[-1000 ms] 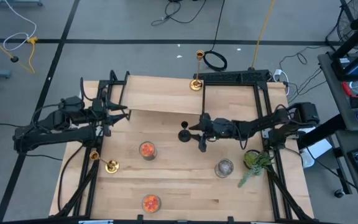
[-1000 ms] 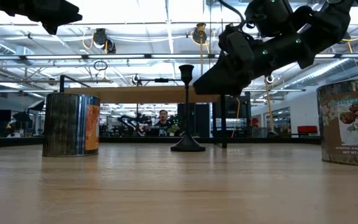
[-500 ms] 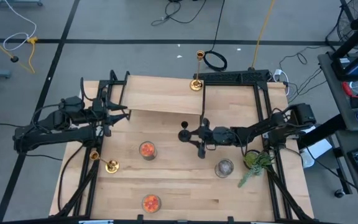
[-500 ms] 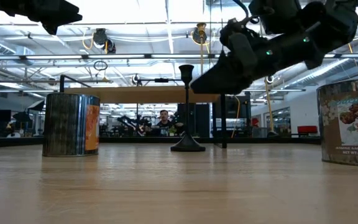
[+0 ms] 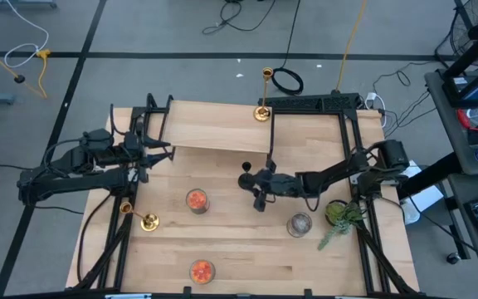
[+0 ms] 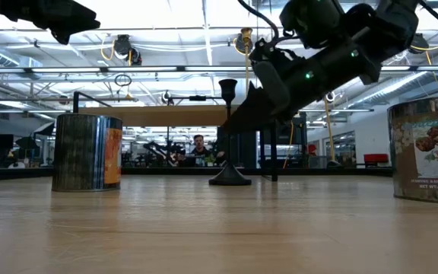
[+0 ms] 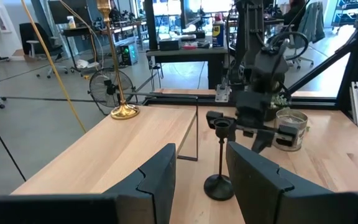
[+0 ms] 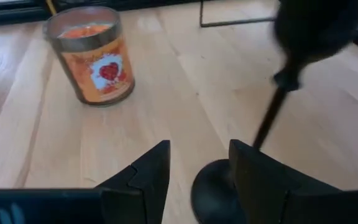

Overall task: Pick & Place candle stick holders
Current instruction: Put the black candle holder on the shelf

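Right gripper [image 5: 258, 198]: fingers spread, empty, just beside the short matte black stemmed candle holder [image 5: 246, 178] standing mid-table | left gripper [image 5: 158, 150]: fingers apart, empty, well apart from it | orange candle in glass jar [image 5: 197, 200]: near black holder | clear glass jar [image 5: 299, 224]: contents unclear | two gold brass holders [image 5: 261, 107] [image 5: 143, 219]: at table edges

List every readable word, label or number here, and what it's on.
"NET WT. 6 OZ", cut off at the picture's edge: on the right jar in the low view. The larger lines above it are too blurred to read.
The orange candle jar has a heart label, and its words are too blurred to read.
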Robot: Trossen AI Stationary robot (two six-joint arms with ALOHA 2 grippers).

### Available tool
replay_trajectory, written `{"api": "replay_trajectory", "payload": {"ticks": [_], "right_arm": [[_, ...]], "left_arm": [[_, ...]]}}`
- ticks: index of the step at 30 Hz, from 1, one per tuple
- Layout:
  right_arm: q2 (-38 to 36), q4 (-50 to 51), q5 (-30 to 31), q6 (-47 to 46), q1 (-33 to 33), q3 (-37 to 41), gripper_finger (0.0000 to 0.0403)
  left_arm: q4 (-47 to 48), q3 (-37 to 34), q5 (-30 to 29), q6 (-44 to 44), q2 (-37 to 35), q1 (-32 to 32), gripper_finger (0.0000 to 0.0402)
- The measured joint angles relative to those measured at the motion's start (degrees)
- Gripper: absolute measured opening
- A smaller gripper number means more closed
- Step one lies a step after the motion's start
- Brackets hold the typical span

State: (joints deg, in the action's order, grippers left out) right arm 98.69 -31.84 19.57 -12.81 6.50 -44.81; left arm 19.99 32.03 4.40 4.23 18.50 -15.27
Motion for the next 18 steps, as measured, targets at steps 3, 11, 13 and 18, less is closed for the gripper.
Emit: {"api": "replay_trajectory", "payload": {"ticks": [3,11,13,18], "right_arm": [[-2.15,6.97,0.04,-2.67,0.12,-0.69,0.0160],[-3.98,11.58,10.22,-3.13,0.10,-0.56,0.0160],[-2.16,8.60,8.47,-3.22,-0.22,-0.62,0.0160],[0.94,1.68,5.79,-2.96,-0.64,-0.67,0.0160]], "left_arm": [[-0.02,0.00,-0.01,0.00,0.00,0.00,0.0150],[-0.13,0.00,-0.02,-0.07,0.00,-0.02,0.0150],[-0.15,0.00,-0.02,-0.03,0.00,-0.02,0.0150],[-0.15,0.00,-0.02,-0.20,0.00,-0.02,0.0150]]}}
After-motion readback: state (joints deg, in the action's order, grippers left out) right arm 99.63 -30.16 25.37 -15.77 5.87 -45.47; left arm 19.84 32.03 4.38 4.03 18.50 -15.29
